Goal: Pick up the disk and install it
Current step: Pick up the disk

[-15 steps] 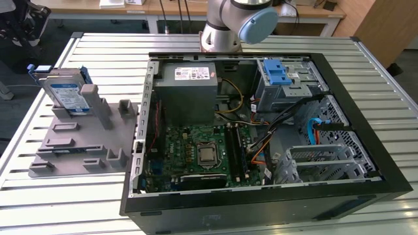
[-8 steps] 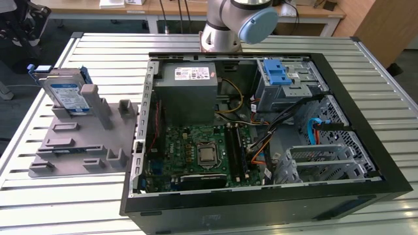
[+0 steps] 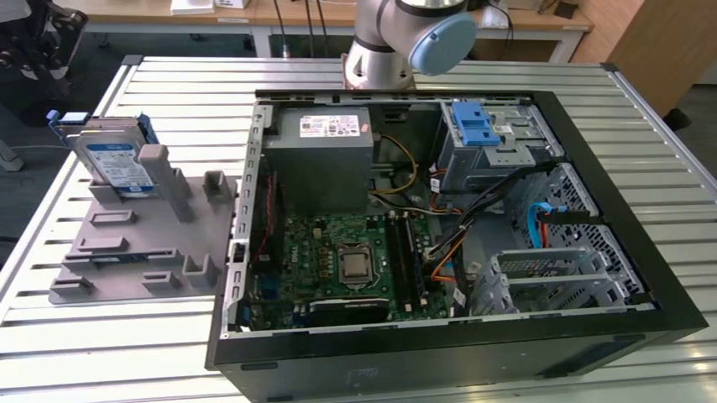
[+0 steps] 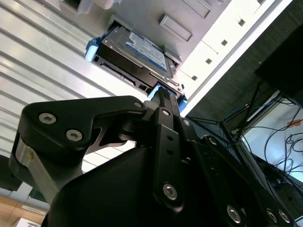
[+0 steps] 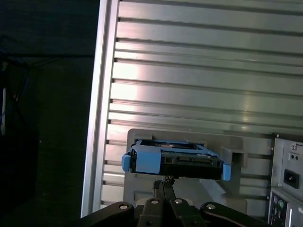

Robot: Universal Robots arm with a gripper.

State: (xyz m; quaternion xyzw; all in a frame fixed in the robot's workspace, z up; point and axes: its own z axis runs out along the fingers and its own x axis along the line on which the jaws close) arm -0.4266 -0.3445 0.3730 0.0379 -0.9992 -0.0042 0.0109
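The grey arm (image 3: 379, 52) stands upright at the far side of the exterior view, its elbow joint (image 3: 442, 42) (the one with the blue cap) turned toward the exterior view's right. In both wrist views the black tool (image 5: 163, 181) (image 4: 164, 95) has its bolted linkage bars splayed outward and its two slim fingers drawn together at the tips.

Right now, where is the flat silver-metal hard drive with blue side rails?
In the exterior view the disk stands on edge in the grey plastic holder, on that view's left of the open black computer case.
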